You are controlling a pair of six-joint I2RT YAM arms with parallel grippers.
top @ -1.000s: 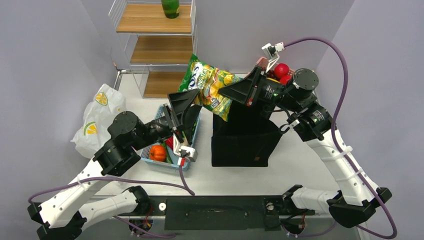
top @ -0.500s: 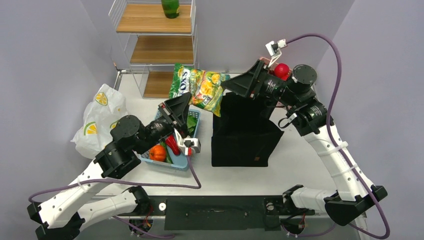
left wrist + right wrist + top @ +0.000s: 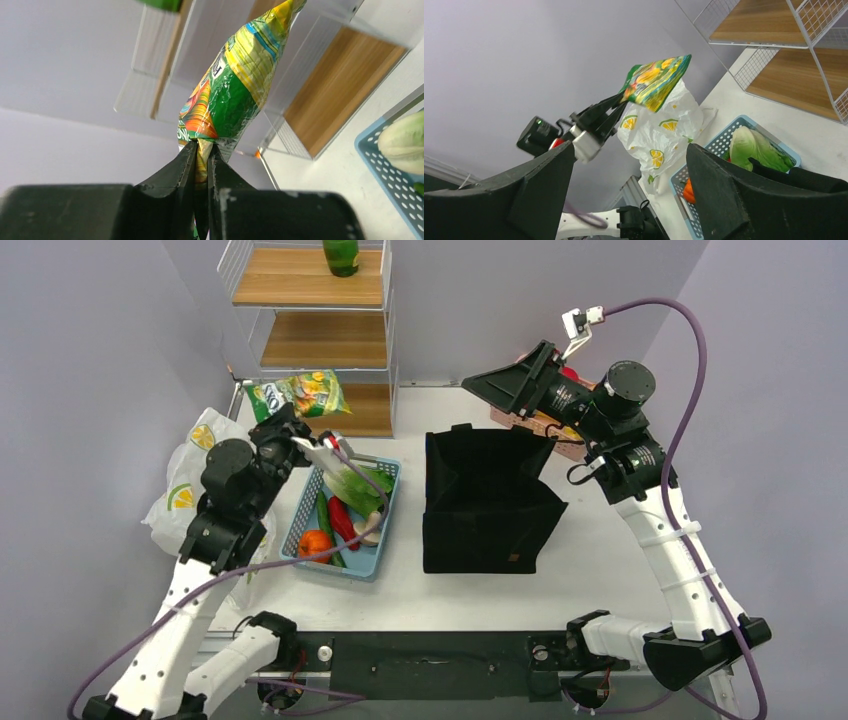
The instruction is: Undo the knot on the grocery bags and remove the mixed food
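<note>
The shiny green-and-yellow snack packet [image 3: 300,394] hangs in the air in front of the wire shelf, pinched by its bottom seam in my left gripper [image 3: 275,420]. The left wrist view shows the jaws shut on that seam [image 3: 202,150], with the packet [image 3: 235,85] rising above them. My right gripper [image 3: 500,380] stands open and empty above the black tote's far edge; its wrist view [image 3: 629,185] looks across at the packet [image 3: 655,81]. The white grocery bag [image 3: 195,475] printed with citrus slices lies crumpled at the far left. A small orange pumpkin [image 3: 315,543] sits in the blue basket.
The blue basket [image 3: 385,540] holds lettuce [image 3: 355,483], a red pepper and other vegetables. A black fabric tote [image 3: 485,505] stands open mid-table. A wire shelf with wooden boards [image 3: 310,335] stands at the back. A pink tray [image 3: 520,420] lies under the right arm.
The packet went from the right gripper to the left, which shut on it and swung it left towards the shelf. The right gripper opened and drew back to the right.
</note>
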